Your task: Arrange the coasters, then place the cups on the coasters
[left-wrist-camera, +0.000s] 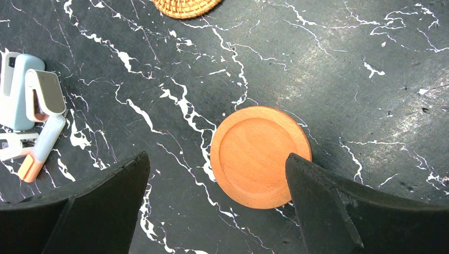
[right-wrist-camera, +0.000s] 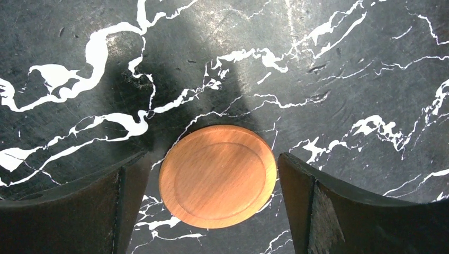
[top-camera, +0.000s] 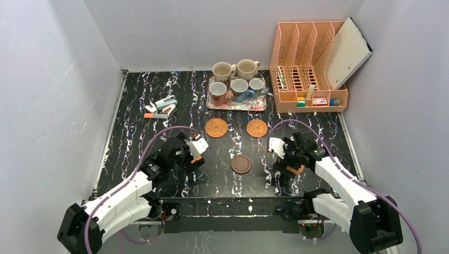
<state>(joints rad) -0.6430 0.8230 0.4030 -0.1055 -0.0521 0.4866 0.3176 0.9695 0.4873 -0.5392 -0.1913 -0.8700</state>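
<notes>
Two woven coasters (top-camera: pixel 216 127) (top-camera: pixel 257 128) lie mid-table, and a dark brown coaster (top-camera: pixel 241 164) lies nearer the arms. My left gripper (top-camera: pixel 194 155) hangs open over a smooth orange coaster (left-wrist-camera: pixel 260 156); that coaster lies flat between the fingers, its edge by the right finger. My right gripper (top-camera: pixel 289 166) is open too, straddling another smooth orange coaster (right-wrist-camera: pixel 218 175) that rests flat on the table. Several cups (top-camera: pixel 239 89) stand on the floral tray (top-camera: pixel 254 105) at the back. The edge of a woven coaster (left-wrist-camera: pixel 185 6) shows at the top of the left wrist view.
A peach file organiser (top-camera: pixel 304 69) with a white board (top-camera: pixel 347 53) leaning in it stands at the back right. Small stationery items (top-camera: pixel 161 108) lie at the back left, seen also in the left wrist view as a pale blue stapler (left-wrist-camera: pixel 24 90). White walls close the table in.
</notes>
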